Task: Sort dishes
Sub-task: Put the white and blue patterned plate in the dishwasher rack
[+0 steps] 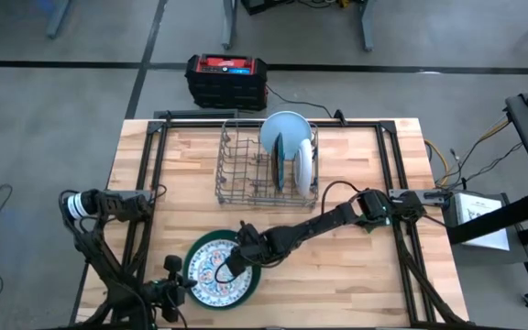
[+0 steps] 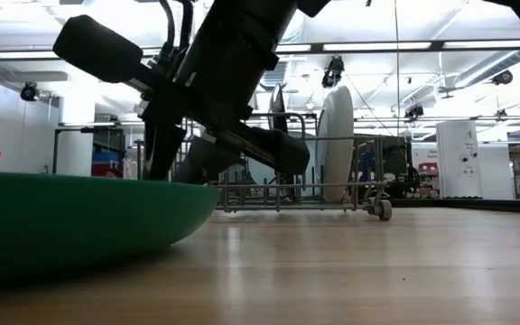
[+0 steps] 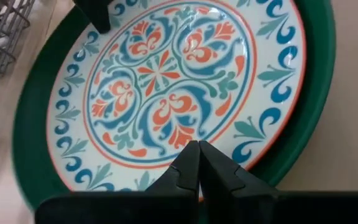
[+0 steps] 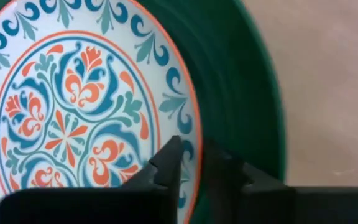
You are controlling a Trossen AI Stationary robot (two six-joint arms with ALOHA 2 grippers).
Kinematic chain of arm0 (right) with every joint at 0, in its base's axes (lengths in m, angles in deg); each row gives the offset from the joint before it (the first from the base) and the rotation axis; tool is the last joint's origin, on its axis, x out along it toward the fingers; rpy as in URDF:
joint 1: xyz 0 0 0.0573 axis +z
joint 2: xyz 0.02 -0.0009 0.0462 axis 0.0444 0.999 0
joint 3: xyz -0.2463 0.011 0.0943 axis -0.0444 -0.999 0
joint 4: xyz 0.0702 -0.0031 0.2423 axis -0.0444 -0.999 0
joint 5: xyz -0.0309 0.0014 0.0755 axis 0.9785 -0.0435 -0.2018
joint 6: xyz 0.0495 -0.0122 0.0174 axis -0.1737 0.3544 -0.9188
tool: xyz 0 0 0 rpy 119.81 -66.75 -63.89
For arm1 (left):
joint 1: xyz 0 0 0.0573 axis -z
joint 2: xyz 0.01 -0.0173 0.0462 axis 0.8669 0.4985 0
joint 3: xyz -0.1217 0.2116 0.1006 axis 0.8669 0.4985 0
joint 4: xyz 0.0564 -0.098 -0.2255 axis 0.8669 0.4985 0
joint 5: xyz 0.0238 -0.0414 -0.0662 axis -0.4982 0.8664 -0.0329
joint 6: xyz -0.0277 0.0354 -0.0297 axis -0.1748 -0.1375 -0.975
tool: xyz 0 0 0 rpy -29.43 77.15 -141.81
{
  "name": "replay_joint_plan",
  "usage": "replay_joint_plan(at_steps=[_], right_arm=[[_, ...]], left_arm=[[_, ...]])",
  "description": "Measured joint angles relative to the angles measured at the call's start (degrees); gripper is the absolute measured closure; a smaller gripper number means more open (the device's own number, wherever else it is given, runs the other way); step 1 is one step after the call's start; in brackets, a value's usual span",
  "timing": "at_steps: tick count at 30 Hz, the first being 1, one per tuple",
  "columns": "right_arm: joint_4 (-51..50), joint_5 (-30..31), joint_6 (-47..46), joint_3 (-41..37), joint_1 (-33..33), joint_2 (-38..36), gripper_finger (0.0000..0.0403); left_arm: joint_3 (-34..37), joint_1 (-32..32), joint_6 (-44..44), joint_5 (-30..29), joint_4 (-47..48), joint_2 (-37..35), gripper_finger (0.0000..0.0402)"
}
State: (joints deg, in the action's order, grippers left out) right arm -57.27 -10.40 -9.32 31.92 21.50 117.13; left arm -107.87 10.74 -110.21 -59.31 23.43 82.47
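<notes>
A wire rack [image 1: 266, 170] stands on the table [image 1: 356, 266] near the middle of its far edge, with three plates standing on edge in its right half: one plate [image 1: 285, 128] at the back, a second [image 1: 279, 165] before it and a third [image 1: 305, 165] at the right end. Near the front edge, left of centre, a patterned plate [image 1: 214, 270] lies inside a larger plate [image 1: 253, 278]. The right gripper [image 1: 230, 266] is over that patterned plate, and the left gripper [image 1: 187, 286] is at its left rim.

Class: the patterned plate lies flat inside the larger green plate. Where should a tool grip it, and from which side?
Grip the patterned plate at its raised rim, coming from above and pinching across the edge. It lies flat, nested in the green plate, so only the lip is free. The right tool is already at that rim.
</notes>
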Motion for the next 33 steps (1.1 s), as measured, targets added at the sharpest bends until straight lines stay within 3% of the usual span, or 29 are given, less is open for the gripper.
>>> replay_joint_plan(at_steps=[10, 15, 24, 33], right_arm=[[0.9, -6.5, 0.0, -0.6, -1.0, -0.1, 0.0236], [9.4, -10.4, -0.9, -4.3, -2.0, -0.3, 0.0209], [26.5, -14.7, -3.5, -10.7, -3.1, -0.4, 0.0202], [29.6, -15.8, -3.7, -12.7, -3.8, -0.4, 0.0228]], left_arm=[[0.7, 0.0, -4.0, -3.5, -3.7, 3.4, 0.0401], [0.7, 0.0, -5.5, -6.3, -5.4, 4.4, 0.0401], [2.3, 0.0, -8.8, -8.5, -7.6, 4.4, 0.0401], [3.4, 0.0, -8.9, -10.5, -9.5, 4.4, 0.0401]])
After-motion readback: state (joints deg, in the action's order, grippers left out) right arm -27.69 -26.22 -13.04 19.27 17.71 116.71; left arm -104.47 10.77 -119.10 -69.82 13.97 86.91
